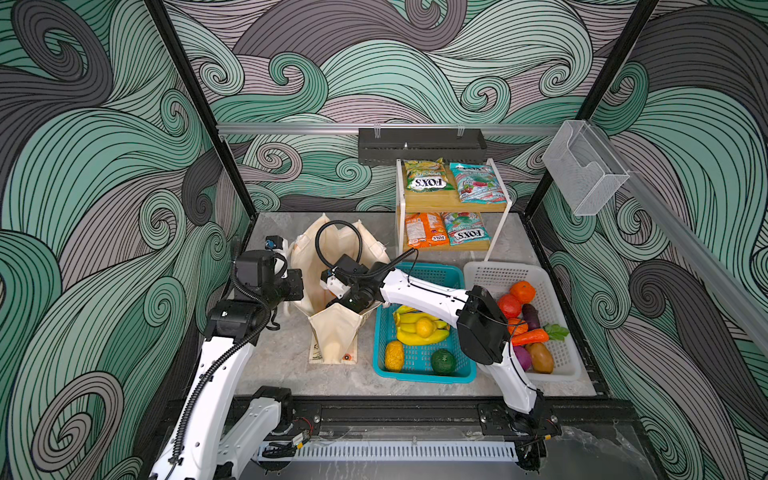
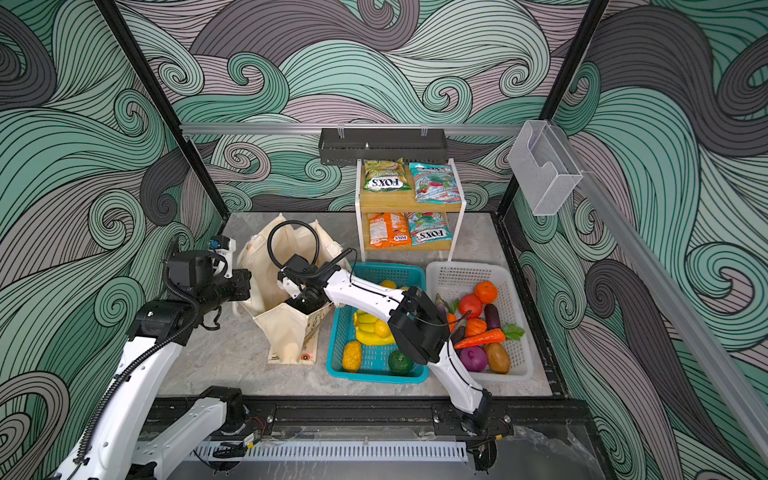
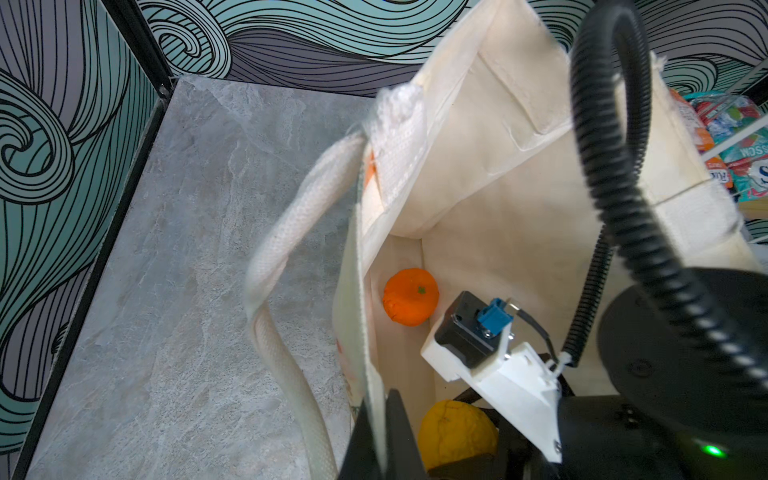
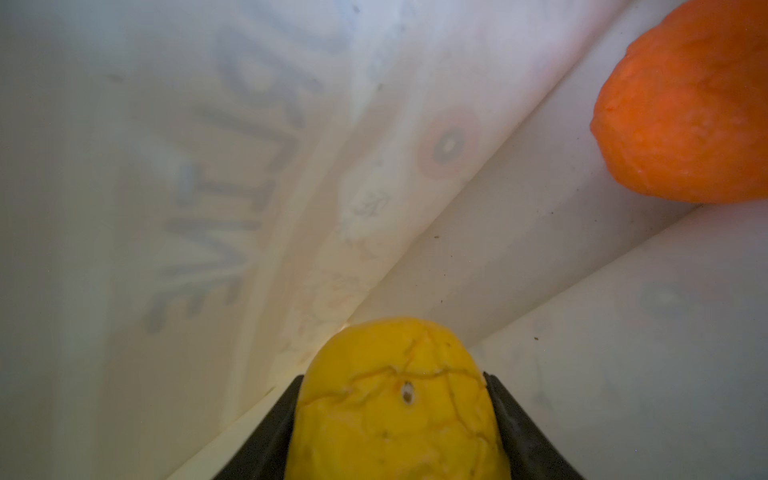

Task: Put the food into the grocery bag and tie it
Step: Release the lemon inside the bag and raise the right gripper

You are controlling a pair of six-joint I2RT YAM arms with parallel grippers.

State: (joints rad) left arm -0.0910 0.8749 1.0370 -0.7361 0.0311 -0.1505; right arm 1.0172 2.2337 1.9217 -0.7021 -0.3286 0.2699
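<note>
At nine o'clock, the rim of the cream canvas grocery bag (image 1: 334, 336) is pinched between the closed jaws of the left gripper (image 3: 379, 405). Inside, a lumpy yellow toy fruit (image 4: 395, 419) is clamped by the right gripper (image 4: 394, 380), unreleased; a round orange toy fruit (image 3: 410, 296) already lies on the bottom. Much is judged left: toy produce (image 1: 419, 328) in the teal plastic basket (image 1: 424, 377) at six and the white plastic basket (image 1: 498, 274) at four, four glossy snack packets (image 1: 430, 176) at twelve, the cream straps (image 3: 282, 232) untied. The bag's bottom is hidden in both top views.

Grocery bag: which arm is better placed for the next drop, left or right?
Right. The right gripper holds the yellow fruit low inside the grocery bag, near the orange, so it only needs to open. The left gripper is shut on the bag's rim, holding it open.
</note>
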